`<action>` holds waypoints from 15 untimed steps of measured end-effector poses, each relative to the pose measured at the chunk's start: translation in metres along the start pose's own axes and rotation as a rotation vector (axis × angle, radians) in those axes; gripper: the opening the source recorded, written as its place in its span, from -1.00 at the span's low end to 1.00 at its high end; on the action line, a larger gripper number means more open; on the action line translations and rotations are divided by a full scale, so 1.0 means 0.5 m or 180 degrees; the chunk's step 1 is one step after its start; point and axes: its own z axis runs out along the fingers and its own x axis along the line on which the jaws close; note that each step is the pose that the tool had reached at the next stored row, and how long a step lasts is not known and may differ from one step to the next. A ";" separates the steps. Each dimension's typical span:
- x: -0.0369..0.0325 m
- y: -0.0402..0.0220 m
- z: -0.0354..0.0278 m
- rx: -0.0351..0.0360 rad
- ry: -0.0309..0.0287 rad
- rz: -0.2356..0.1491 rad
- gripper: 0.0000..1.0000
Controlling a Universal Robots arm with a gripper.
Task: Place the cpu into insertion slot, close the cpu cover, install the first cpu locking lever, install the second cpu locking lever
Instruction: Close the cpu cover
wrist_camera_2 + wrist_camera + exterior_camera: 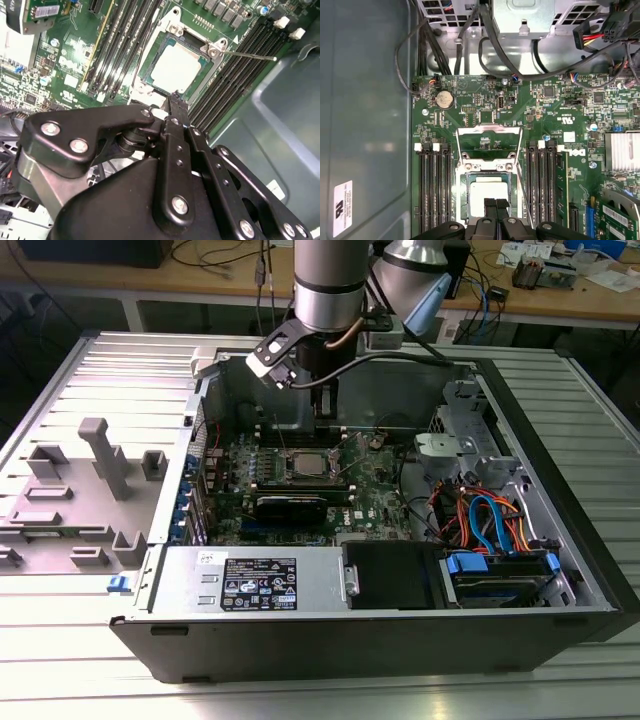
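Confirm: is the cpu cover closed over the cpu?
No. In the first wrist view the cover lies flipped back off the slot, leaving the cpu bare.

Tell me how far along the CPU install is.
Done: the cpu sits in the insertion slot. In hand: the shut gripper hangs close over it, holding nothing. Left: the cpu cover is swung open off the socket, and a locking lever sticks out unlatched.
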 end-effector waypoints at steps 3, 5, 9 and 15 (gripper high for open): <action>0.000 0.000 0.000 0.0000 0.0000 0.0000 -0.79; 0.000 0.003 0.000 0.0000 -0.0001 -0.0001 -0.79; 0.000 0.019 0.001 0.0000 -0.0001 0.0000 -0.79; 0.000 0.020 0.001 0.0000 -0.0001 0.0000 -0.79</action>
